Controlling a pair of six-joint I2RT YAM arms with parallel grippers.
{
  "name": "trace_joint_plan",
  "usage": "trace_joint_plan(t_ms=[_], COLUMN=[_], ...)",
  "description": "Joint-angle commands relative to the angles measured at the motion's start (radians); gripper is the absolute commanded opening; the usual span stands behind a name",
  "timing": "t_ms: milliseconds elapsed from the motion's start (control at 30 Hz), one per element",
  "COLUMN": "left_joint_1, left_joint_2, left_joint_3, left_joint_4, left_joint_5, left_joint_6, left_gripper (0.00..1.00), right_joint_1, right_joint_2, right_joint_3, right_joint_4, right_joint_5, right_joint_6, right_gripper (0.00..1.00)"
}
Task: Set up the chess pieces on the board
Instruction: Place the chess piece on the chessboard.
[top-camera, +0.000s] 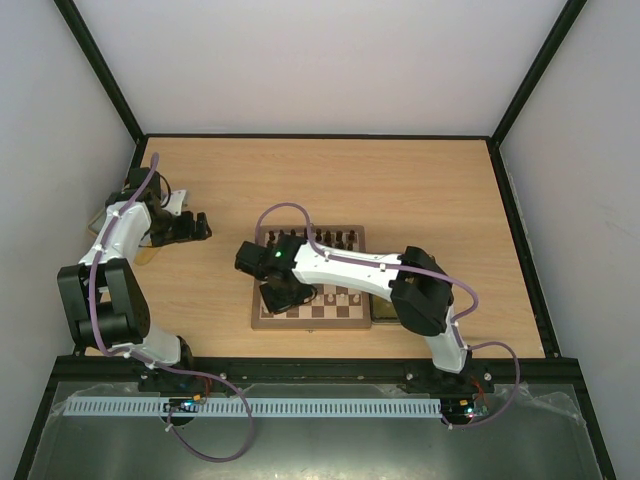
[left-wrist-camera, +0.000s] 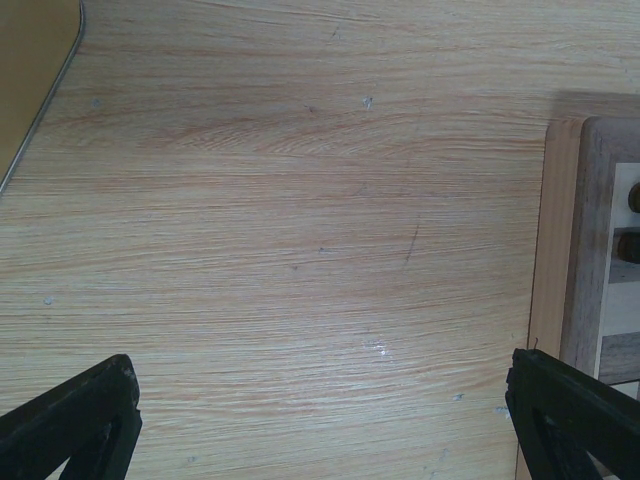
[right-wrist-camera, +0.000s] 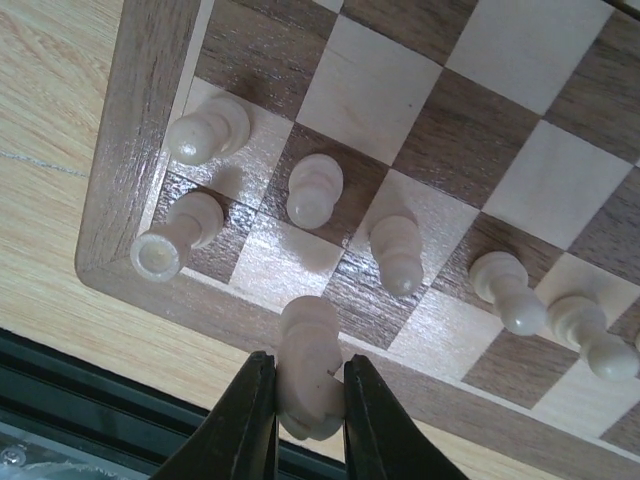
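The right gripper (right-wrist-camera: 308, 366) clamps a cream piece (right-wrist-camera: 306, 335) by its body over the near border of the board (right-wrist-camera: 140, 150); it looks light, hard and slick, best pinched at the waist, while the left gripper (left-wrist-camera: 320, 365) hangs wide open above the table (left-wrist-camera: 300, 200).

End effector (right-wrist-camera: 309, 385): black fingers clamped on a cream chess piece (right-wrist-camera: 308, 345).
Held piece: at the board's brown border.
Board (right-wrist-camera: 140, 120): corner, several cream pieces (right-wrist-camera: 314, 190) on nearby squares.
Counter (right-wrist-camera: 45, 130): pale wood.
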Motion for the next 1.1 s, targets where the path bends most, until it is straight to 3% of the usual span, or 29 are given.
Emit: trace_joint_plan(t_ms=[0,1067], left_joint_1=[-0.003,0.001], left_joint_2=[-0.026,-0.034], left_joint_3=[-0.003,-0.010], left_joint_4=[-0.006,-0.004], left_joint_5=[-0.001,-0.001], left_joint_6=[-0.005,-0.005], left_gripper=[0.99,1.00], right_joint_1=[0.003,0.003], right_joint_2=[0.031,0.074], right_joint_3=[0.030,0.080], right_joint_4=[0.017,-0.009], right_joint_5=[-0.001,-0.006], right_joint_6=[-0.016,-0.046], right_gripper=[0.14,0.21])
